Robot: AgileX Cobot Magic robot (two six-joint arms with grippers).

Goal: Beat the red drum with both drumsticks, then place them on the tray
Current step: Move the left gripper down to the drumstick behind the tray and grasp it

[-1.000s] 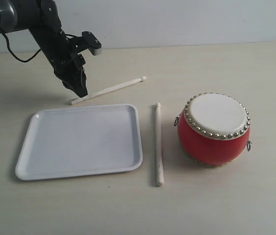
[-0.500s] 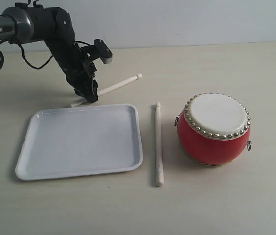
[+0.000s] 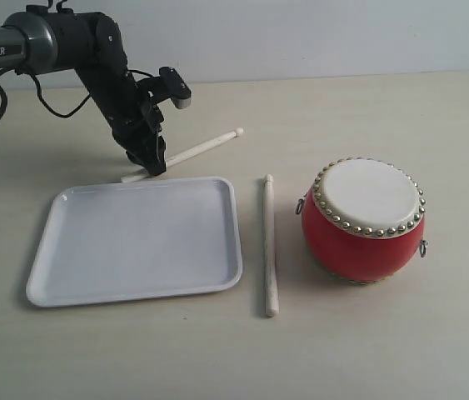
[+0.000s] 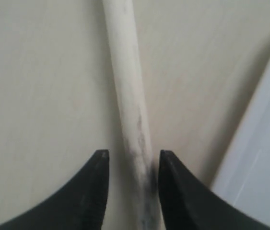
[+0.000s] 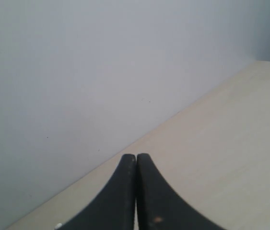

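While the black left gripper (image 3: 154,164) stands low over the table, its two fingertips are on either side of a slim pale cream wooden drumstick (image 3: 192,151), close to the thick end. This stick lies slanted on the light beige table (image 3: 401,350), just behind the far rim of the flat white plastic rectangular tray (image 3: 134,242). In the left wrist view the jaws are not closed yet. One finger (image 4: 175,191) seems to touch the stick, and a thin strip of table shows between the stick and the other finger (image 4: 94,191).

The step in hand is, I think, the grasp of this first stick. To do it well, the gripper should be centred a little, so that both pads meet the wood together. If only one pad pushes, the round stick may roll or turn toward the tray rim, which is just beside it. The hold is near the butt, so the long free end will want to drop. A firm squeeze is needed before lifting, and the lift should be straight up.

The second pale wooden drumstick (image 3: 270,246) lies between the tray and the small round red drum with a cream skin top (image 3: 363,221), apart from both. Nothing lies on the tray. The right gripper (image 5: 135,191) has its fingers pressed together on nothing and faces a pale wall (image 5: 77,72); the exterior view does not show it. By my judgement the task is at its very beginning.
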